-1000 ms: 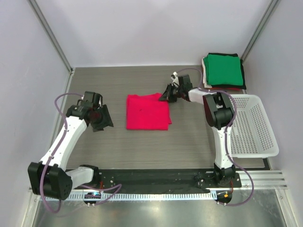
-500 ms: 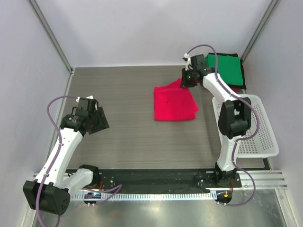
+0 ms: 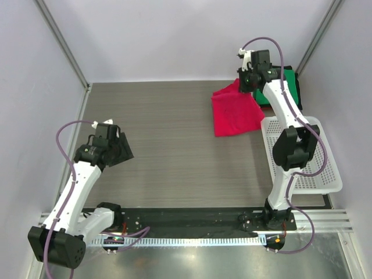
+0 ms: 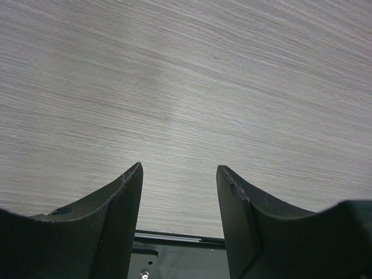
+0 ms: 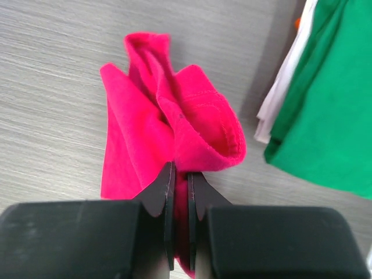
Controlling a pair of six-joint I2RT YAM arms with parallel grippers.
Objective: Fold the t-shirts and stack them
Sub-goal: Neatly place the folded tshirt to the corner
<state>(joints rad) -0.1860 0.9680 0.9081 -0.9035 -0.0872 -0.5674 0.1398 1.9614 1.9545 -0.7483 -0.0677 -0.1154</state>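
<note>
My right gripper [image 3: 245, 80] is shut on the far edge of the folded red-pink t-shirt [image 3: 234, 113], holding it lifted at the back right, its lower part trailing toward the basket. In the right wrist view the gripper [image 5: 181, 168] pinches the shirt [image 5: 145, 128] between closed jaws. A stack of folded t-shirts with a green one [image 3: 286, 85] on top lies just right of it; the green shirt [image 5: 325, 116] and a white layer [image 5: 279, 96] also show in the right wrist view. My left gripper [image 3: 120, 150] is open and empty over the left of the table [image 4: 179, 171].
A white mesh basket [image 3: 317, 165] stands at the right edge, its near corner beside the hanging shirt. Grey wood-grain table [image 3: 168, 116] with walls on three sides. A black rail [image 3: 192, 221] runs along the front edge.
My right gripper has carried the red-pink shirt right and back, from the table's middle to beside the green-topped stack. The left arm has drawn back slightly toward the left.
</note>
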